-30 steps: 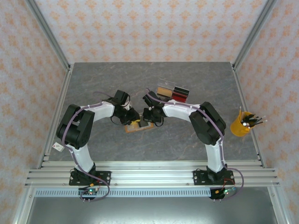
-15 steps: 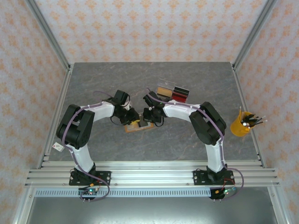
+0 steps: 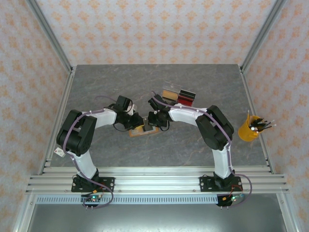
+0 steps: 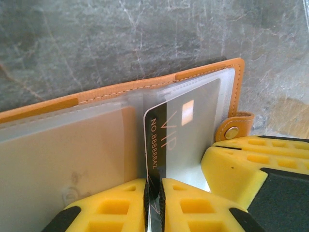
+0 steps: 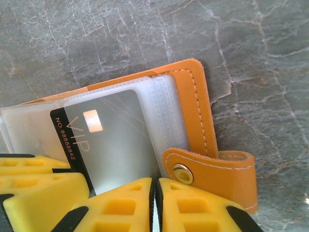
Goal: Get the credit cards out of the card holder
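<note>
Left wrist view: left hand (image 4: 153,205) is still closing on the dark edge of the credit card (image 4: 188,125) at 6 o'clock. Card sits mostly inside the clear sleeve (image 4: 63,145) of the open card holder (image 4: 111,92), flat on the desk (image 4: 96,34). Judgement: grip nearly made, finishing the close comes next. Right wrist view adds the snap tab (image 5: 212,169) at 4 o'clock. Right hand (image 5: 154,205) has its fingers pressed together just below it; whether they nip the sleeve, cannot tell. Top external: card holder mid-desk; left arm (image 3: 104,115) nearly still.
</note>
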